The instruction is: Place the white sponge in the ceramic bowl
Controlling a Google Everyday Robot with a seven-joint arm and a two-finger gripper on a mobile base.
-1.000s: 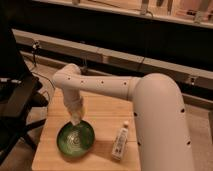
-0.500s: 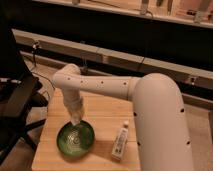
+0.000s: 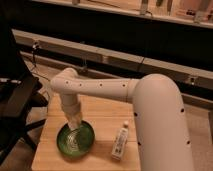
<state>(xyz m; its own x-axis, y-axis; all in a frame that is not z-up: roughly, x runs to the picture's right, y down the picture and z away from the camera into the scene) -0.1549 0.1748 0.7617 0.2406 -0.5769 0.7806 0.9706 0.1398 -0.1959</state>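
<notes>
A green glazed ceramic bowl (image 3: 76, 140) sits on the front left of a small wooden table (image 3: 102, 112). My white arm reaches down from the right. My gripper (image 3: 74, 123) points down over the bowl's far rim. A pale whitish piece (image 3: 75, 120) at the gripper's tip looks like the white sponge, just above the inside of the bowl. Whether it is held or resting on the rim cannot be told.
A white squeeze bottle (image 3: 120, 142) lies on the table to the right of the bowl. A black chair (image 3: 15, 95) stands to the left of the table. A dark wall with a cable rail (image 3: 100, 52) runs behind.
The gripper has shifted slightly sideways. Bowl and bottle have not moved.
</notes>
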